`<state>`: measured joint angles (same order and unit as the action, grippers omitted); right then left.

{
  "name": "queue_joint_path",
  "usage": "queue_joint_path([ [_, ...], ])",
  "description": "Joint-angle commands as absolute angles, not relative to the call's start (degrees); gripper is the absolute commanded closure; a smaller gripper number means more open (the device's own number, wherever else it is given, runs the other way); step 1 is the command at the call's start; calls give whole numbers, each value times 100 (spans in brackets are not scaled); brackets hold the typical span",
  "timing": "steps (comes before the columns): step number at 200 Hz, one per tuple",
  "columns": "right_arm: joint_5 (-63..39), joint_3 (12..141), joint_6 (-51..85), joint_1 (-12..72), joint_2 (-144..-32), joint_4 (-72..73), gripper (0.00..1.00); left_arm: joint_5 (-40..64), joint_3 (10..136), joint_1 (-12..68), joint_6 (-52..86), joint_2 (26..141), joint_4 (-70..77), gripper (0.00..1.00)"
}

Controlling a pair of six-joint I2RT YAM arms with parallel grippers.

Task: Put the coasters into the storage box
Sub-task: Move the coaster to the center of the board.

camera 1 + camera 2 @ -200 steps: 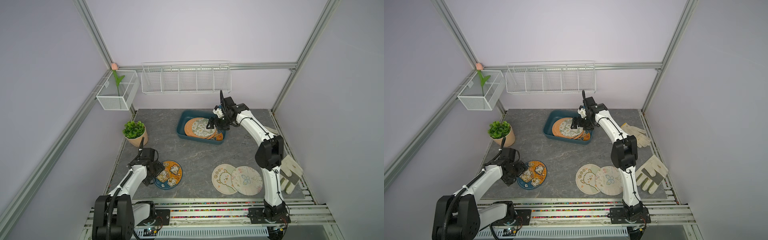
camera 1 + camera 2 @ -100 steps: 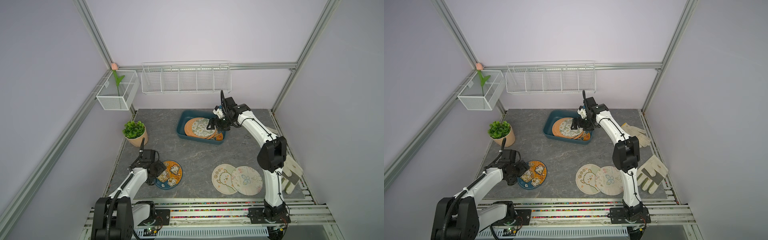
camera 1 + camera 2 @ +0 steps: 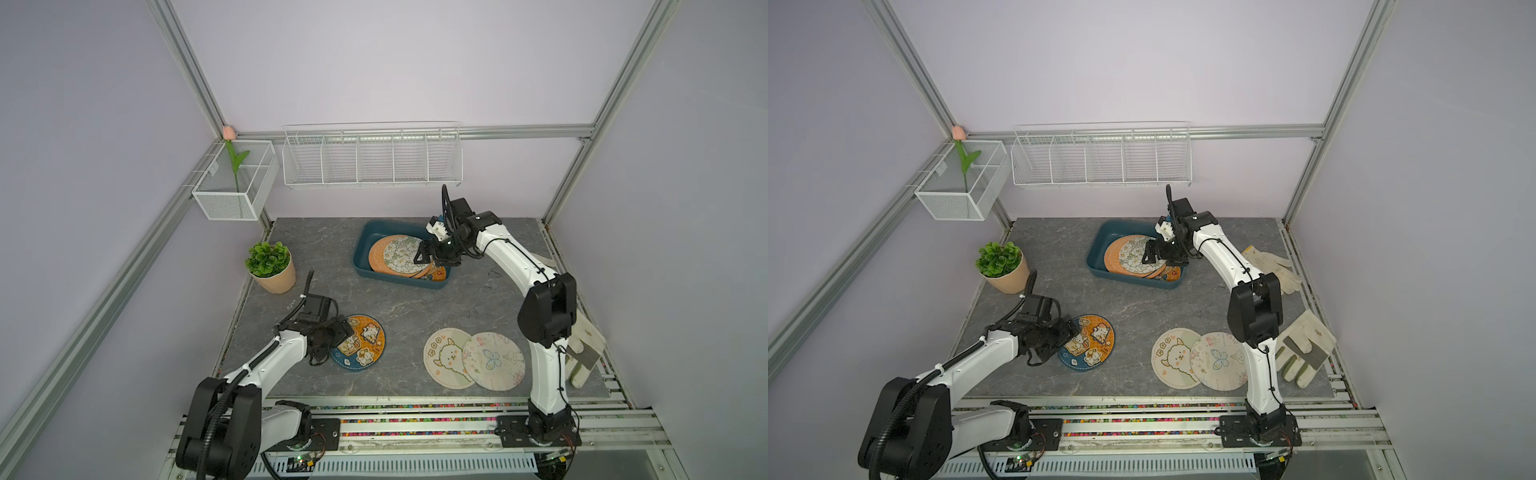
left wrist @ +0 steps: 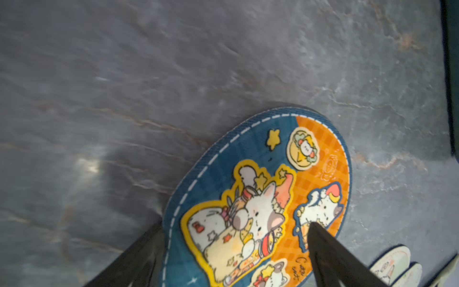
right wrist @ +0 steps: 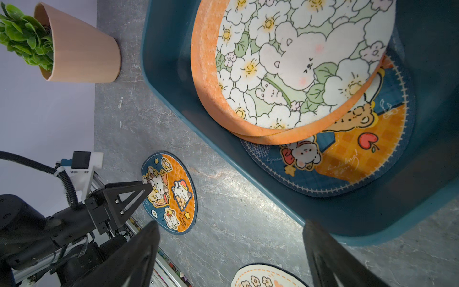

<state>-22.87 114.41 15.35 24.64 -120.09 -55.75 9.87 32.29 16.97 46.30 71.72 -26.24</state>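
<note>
At the lower left in both top views we find the left pincer (image 3: pixel 331 340) low over the counter (image 3: pixel 415 307). Its jaws are spread wide across the near rim of the cat coaster (image 3: pixel 362 343). In the left wrist view one finger (image 4: pixel 327 256) lies over the printed face and its mate sits just beside the rim, with nothing clamped. We judge this stance suits a thin disc lying flat, which can only be taken by its edge.

At the centre, the storage box (image 3: pixel 399 281) holds a flowered coaster (image 3: pixel 401 252) on top of plain orange coasters (image 3: pixel 375 262). A blue-and-orange coaster (image 3: pixel 437 274) lies partly under them. The pile overlaps and leans, and we judge the box leaves no room to lay them all flat side by side. Over its right end hangs the right pincer (image 3: pixel 434 261), wide open and empty.

At the lower right, the alpaca coaster (image 3: pixel 444 358) and the butterfly coaster (image 3: pixel 494 360) overlap on the counter, not yet stored.
</note>
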Motion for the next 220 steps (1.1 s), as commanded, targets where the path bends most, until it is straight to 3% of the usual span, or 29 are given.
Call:
queue_joint_path([
  [1,-2439,11165,1431,2518,-11607,-5528,8,1371,3277,2049,4764,7697,-2516,10],
  [83,-2555,10125,1560,2636,-11004,-5222,8,1438,4351,3049,4452,8913,-2593,10],
  [156,-2603,8939,1846,3240,-10424,-5177,8,930,4096,3087,4314,8451,-2805,11],
  [220,-2190,8165,2328,3856,-10595,-4907,1,1119,3810,3088,4458,8323,-2297,18],
])
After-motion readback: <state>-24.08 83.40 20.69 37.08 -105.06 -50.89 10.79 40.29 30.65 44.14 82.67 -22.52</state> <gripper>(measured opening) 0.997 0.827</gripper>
